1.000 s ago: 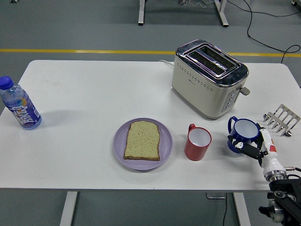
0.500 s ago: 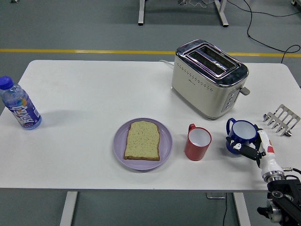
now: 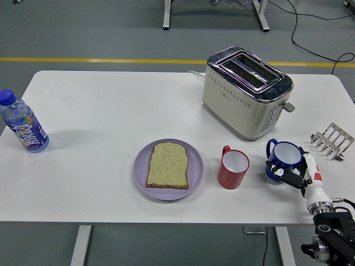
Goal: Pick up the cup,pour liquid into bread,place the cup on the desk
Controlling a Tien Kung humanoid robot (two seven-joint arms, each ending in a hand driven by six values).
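A blue cup (image 3: 283,156) with a white inside stands on the white table at the right, just in front of the toaster. My right hand (image 3: 298,174) comes up from the lower right corner. Its black fingers (image 3: 289,175) wrap the cup's near side and a white finger (image 3: 310,167) lies along its right side. A red cup (image 3: 233,168) stands upright to the left of the blue one. A slice of bread (image 3: 168,164) lies flat on a purple plate (image 3: 141,176) at the table's middle front. My left hand is out of view.
A cream and chrome toaster (image 3: 247,91) stands behind the cups. A small metal toast rack (image 3: 331,141) sits near the right edge. A blue-capped water bottle (image 3: 23,123) stands at the far left.
My right hand and the blue cup have barely moved. Nothing else moved.
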